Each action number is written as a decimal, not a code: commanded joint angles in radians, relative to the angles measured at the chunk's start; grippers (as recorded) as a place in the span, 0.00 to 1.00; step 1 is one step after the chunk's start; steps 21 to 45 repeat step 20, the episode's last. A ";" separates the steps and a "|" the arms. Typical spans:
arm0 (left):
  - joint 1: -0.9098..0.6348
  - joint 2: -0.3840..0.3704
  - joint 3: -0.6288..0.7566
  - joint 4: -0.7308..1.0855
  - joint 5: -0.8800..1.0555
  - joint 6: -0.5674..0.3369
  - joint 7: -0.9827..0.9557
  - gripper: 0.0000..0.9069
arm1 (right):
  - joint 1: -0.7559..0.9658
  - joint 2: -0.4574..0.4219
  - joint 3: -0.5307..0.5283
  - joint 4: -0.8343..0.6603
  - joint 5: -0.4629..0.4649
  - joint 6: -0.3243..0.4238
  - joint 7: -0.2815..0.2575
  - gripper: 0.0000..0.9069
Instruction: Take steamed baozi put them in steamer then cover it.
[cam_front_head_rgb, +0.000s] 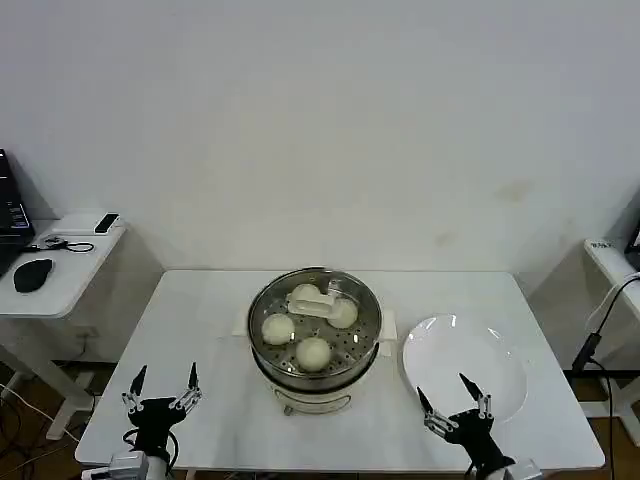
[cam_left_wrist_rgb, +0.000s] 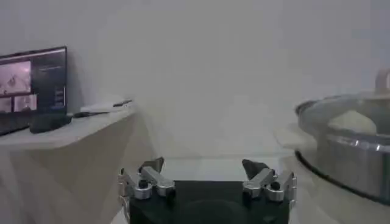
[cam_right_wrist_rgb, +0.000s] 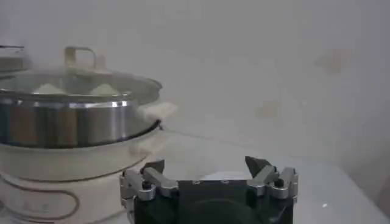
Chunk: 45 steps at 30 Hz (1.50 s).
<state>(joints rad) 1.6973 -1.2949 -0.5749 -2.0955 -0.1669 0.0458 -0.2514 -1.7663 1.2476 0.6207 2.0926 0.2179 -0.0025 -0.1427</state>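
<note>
Left pincer (cam_front_head_rgb: 162, 385) hovers well above the near-left edge of the surface (cam_front_head_rgb: 200, 330), fingers spread, nothing between them. Right pincer (cam_front_head_rgb: 452, 402) sits at the near-right edge, also spread and empty, just in front of the white plate (cam_front_head_rgb: 495, 350).

Steamer (cam_front_head_rgb: 315, 375) is mid-surface between the two arms, apart from both. Four buns (cam_front_head_rgb: 313, 352) sit inside on the perforated tray. The glass lid (cam_front_head_rgb: 370, 312) is on the pot, cream bar handle (cam_front_head_rgb: 318, 305) at centre; the right wrist view shows the lid (cam_right_wrist_rgb: 85, 82) seated on the steel rim with its handle (cam_right_wrist_rgb: 80, 58) standing up clear. Plate is bare. Judging by that, loading and covering look done.

Handling notes, if anything needs redoing:
- Lid: glass, rigid, breakable, probably moderately heavy. Rim is smooth and slippery; take it by the bar handle, pincer across the bar's short side, lift straight up.
- Buns: soft, light, easily dented. Light pinch across the widest part, no squeezing.
- Steamer: heavy, shiny steel wall, poor grip. The cream side tab (cam_right_wrist_rgb: 157, 109) looks like the only real hold.
</note>
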 joint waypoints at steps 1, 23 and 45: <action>0.053 -0.011 0.007 -0.035 0.025 -0.001 0.025 1.00 | -0.009 -0.089 -0.035 -0.021 0.080 0.071 0.016 1.00; 0.139 -0.041 0.026 -0.092 0.086 -0.030 0.041 1.00 | 0.023 -0.079 -0.053 -0.023 0.077 0.036 0.080 1.00; 0.139 -0.041 0.026 -0.092 0.086 -0.030 0.041 1.00 | 0.023 -0.079 -0.053 -0.023 0.077 0.036 0.080 1.00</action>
